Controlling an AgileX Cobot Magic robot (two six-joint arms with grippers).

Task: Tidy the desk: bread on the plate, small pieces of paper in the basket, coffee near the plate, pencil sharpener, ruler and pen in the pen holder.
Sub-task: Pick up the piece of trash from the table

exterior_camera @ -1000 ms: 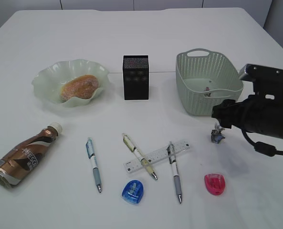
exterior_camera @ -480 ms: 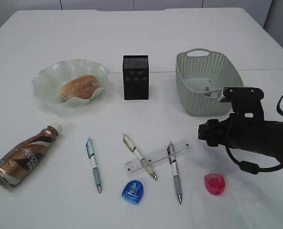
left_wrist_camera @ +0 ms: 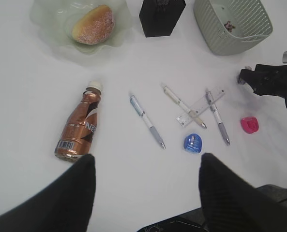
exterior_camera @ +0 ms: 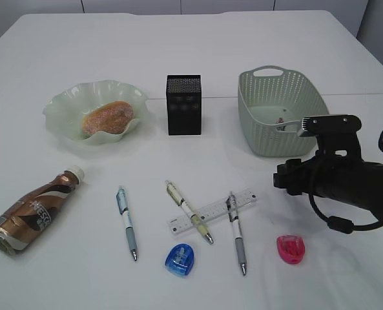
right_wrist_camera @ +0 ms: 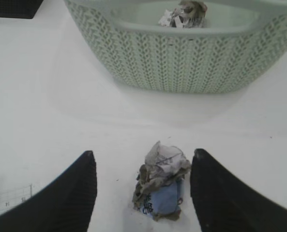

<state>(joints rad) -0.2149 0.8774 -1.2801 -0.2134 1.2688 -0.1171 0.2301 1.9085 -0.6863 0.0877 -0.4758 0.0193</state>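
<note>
My right gripper (right_wrist_camera: pixel 143 153) is open and low over the desk, one finger on each side of a small crumpled piece of paper (right_wrist_camera: pixel 161 186), not touching it. Just beyond stands the grey-green basket (right_wrist_camera: pixel 182 63) with another paper wad (right_wrist_camera: pixel 184 12) inside. In the exterior view the right gripper (exterior_camera: pixel 283 177) hides the wad on the desk. The bread (exterior_camera: pixel 107 117) lies in the green plate (exterior_camera: pixel 62 103). The coffee bottle (exterior_camera: pixel 33 212) lies on its side at front left. My left gripper (left_wrist_camera: pixel 146 157) is open and empty, high above the desk.
The black pen holder (exterior_camera: pixel 183 104) stands at back centre. At front centre the ruler (exterior_camera: pixel 214 208) lies under two crossed pens (exterior_camera: pixel 189 212) (exterior_camera: pixel 236 232); a third pen (exterior_camera: pixel 127 223) lies to their left. A blue sharpener (exterior_camera: pixel 181 258) and a pink sharpener (exterior_camera: pixel 290 248) sit nearer the front edge.
The right arm has swung in from the right and down over the paper wad, which showed beside it a second ago and is now covered in the exterior view.
</note>
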